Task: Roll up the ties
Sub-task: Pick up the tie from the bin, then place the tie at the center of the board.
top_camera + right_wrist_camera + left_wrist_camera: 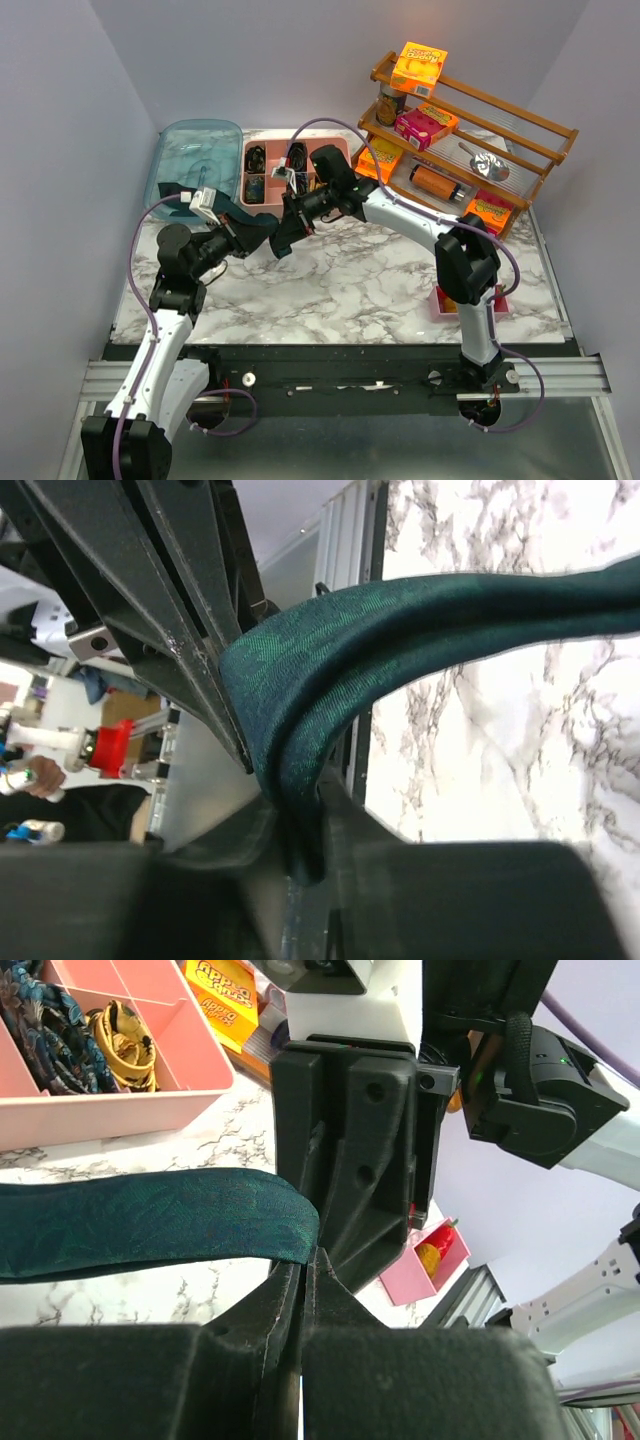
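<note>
A dark teal tie [150,1222] hangs above the marble table as a flat band. In the left wrist view its edge runs into the tips of my left gripper [308,1260], which is shut on it. My right gripper [305,815] is shut on a fold of the same tie [330,670]. From above, the left gripper [262,232] and the right gripper [285,236] meet tip to tip left of the table's middle, with the tie [238,215] trailing to the left. Rolled ties, a dark patterned coil [40,1030] and a mustard-yellow coil [125,1045], lie in the pink tray [100,1110].
The pink divided tray [330,150] stands at the back, beside a clear teal bin [200,155]. A wooden shelf [480,120] with orange and pink boxes fills the back right. A small pink box [425,1260] sits by the right arm's base.
</note>
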Action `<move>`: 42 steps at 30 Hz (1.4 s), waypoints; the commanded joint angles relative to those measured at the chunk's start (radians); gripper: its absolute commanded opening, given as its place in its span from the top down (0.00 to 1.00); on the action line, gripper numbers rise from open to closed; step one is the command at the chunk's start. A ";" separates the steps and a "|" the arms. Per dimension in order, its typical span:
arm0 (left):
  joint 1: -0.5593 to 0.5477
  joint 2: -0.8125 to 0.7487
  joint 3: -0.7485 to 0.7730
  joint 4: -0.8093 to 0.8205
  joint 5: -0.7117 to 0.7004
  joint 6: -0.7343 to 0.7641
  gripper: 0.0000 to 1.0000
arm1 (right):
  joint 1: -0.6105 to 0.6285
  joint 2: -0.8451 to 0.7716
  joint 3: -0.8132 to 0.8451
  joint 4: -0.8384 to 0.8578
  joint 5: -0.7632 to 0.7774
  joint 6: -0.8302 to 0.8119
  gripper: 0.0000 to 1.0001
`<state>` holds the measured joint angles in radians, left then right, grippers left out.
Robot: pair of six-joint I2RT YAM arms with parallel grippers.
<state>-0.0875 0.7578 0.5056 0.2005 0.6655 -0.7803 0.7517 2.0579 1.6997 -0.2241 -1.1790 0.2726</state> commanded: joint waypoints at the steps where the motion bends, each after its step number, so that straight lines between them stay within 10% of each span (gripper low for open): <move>1: -0.004 -0.002 0.063 0.005 0.014 0.013 0.89 | 0.003 0.025 0.044 0.026 -0.035 0.028 0.94; 4: -0.004 0.001 0.123 -0.084 -0.069 0.045 0.63 | 0.002 0.025 0.073 0.029 0.016 0.060 1.00; 5: -0.004 0.005 0.142 -0.132 -0.096 0.062 0.40 | 0.000 0.025 0.089 0.037 0.054 0.089 0.99; 9: -0.003 0.006 0.232 -0.187 -0.210 0.055 0.17 | -0.026 0.021 0.175 0.049 0.209 0.202 1.00; 22: -0.004 0.060 0.220 -0.044 -0.190 -0.019 0.17 | -0.144 -0.090 0.100 0.327 0.502 0.770 1.00; 42: -0.078 0.379 0.340 0.200 -0.106 -0.068 0.30 | -0.144 -0.111 0.074 0.341 0.466 0.820 1.00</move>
<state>-0.1406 1.1011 0.7937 0.3214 0.5396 -0.8471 0.6048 1.9900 1.7809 0.0895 -0.7151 1.0821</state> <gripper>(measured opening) 0.706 0.033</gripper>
